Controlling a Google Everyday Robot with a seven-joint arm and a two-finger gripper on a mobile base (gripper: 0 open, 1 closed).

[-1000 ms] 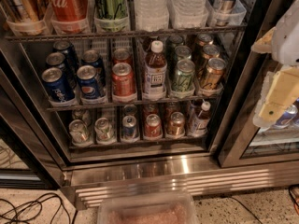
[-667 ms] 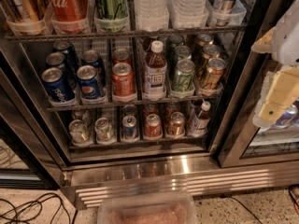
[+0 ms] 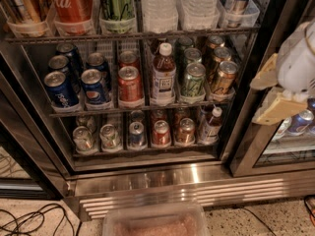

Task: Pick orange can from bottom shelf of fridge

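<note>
The orange can (image 3: 186,131) stands on the bottom shelf (image 3: 123,152) of the fridge (image 3: 162,177), in the second lane from the right. A red can (image 3: 161,132) is on its left and a small bottle (image 3: 210,124) on its right. My gripper (image 3: 273,91) is at the right edge of the view, in front of the dark door frame, above and to the right of the orange can and well apart from it. Its two tan fingers (image 3: 278,110) stand apart and hold nothing.
Silver and blue small cans (image 3: 109,135) fill the left lanes of the bottom shelf. The rack above holds Pepsi cans (image 3: 94,86), a red can (image 3: 130,85), a bottle and taller cans. A clear plastic bin (image 3: 155,223) sits on the floor in front. Cables (image 3: 29,219) lie at bottom left.
The gripper has moved a little down and to the left, towards the fridge opening. The cans and bottles have not moved.
</note>
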